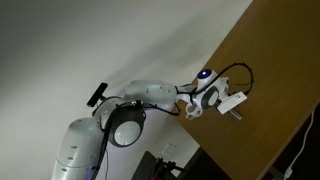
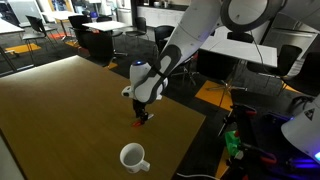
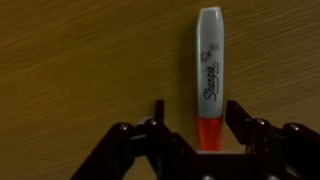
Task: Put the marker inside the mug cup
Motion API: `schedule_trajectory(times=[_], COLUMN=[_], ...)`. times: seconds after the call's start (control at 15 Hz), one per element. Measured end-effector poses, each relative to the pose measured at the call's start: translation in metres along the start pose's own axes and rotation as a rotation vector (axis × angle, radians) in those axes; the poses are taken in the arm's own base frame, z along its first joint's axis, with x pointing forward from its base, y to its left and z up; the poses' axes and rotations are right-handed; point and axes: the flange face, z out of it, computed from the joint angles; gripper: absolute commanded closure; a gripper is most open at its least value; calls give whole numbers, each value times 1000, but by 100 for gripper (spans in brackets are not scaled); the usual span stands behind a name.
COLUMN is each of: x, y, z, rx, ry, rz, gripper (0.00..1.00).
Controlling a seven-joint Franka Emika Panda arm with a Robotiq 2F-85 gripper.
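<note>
Wrist view: marker [image 3: 208, 70] red end between jaws of open pincer [image 3: 196, 112], whitish barrel pointing away.

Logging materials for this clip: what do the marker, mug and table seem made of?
Marker: smooth plastic, likely; grey barrel, printed logo, orange-red cap. Mug: white, probably glazed ceramic, too small to confirm. Table: matte wood or wood-look laminate, visible grain.

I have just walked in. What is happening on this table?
A robot arm is working at a wooden table. Its gripper is down over the red marker, which lies flat on the wood, with the jaws open on both sides of it. The white mug stands upright some way off, so the marker is not in it yet.
</note>
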Motion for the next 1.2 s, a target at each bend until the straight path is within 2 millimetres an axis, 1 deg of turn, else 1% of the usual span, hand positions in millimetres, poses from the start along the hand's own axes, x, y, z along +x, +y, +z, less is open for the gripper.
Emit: schedule_trajectory(times=[0.07,0.27,0.33,0.4,0.47,0.67,0.87,1.0,1.2], x=[1,2,3,3,3,4,4,3,1], y=[1,6,7,8,8,9,14,19,28], z=[0,-3,-4,-4,-4,-5,-10,-21,-46], rx=[4,-1,-4,-5,-7,-9,-16,-26,-46], ry=[-2,0,2,3,3,5,11,19,33], rz=[0,1,1,1,2,8,98,181,276], gripper=[61,86,93,97,94,94,94,94,94])
